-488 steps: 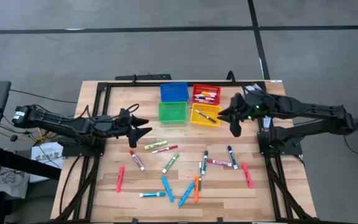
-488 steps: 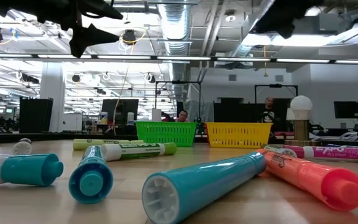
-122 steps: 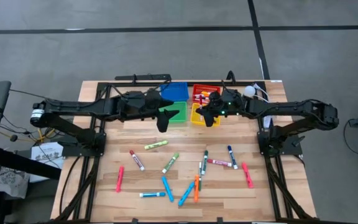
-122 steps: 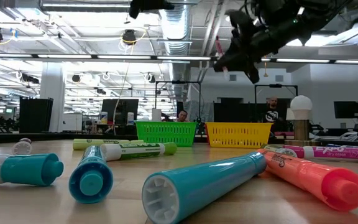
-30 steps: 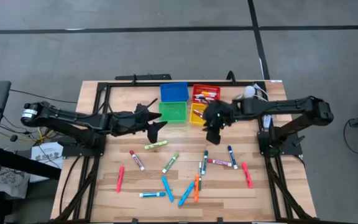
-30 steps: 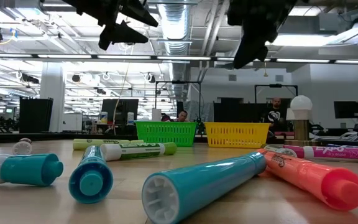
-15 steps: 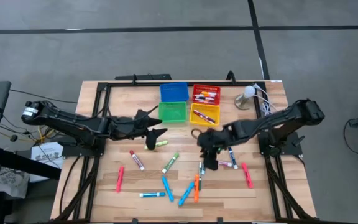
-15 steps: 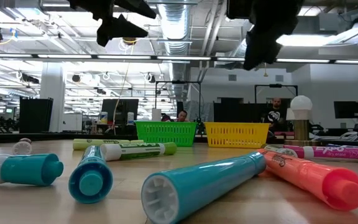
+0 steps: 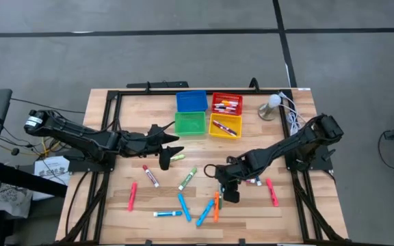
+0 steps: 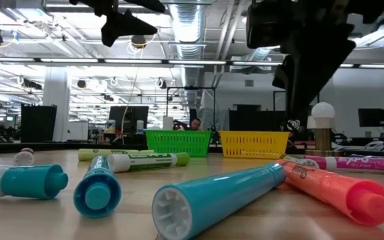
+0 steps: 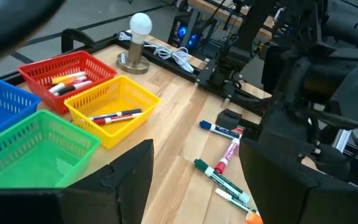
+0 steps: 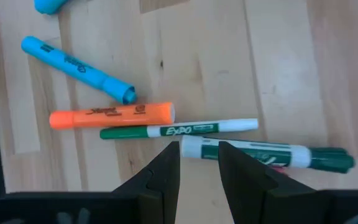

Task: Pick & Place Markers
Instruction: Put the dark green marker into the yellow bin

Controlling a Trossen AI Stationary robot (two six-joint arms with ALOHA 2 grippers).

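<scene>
Noted short, thin markers (image 9: 187,178), many white-bodied with green, pink, red, blue and orange caps, scattered over the near half of the wooden table (image 9: 252,219). Counted four small bins at the far edge: blue bin (image 9: 191,101), green bin (image 9: 189,124), red bin (image 9: 226,104) with several markers inside, yellow bin (image 9: 225,126) with two markers in it (image 11: 114,116). Found the right gripper (image 12: 199,152) low over the scatter, fingers narrowly parted and gripping nothing, directly above the white end of a green-capped marker (image 12: 263,152), with a thin green marker (image 12: 179,130) and an orange marker (image 12: 112,116) just beyond. Found the left gripper (image 9: 169,154) raised near the green bin, spread wide, holding nothing.
</scene>
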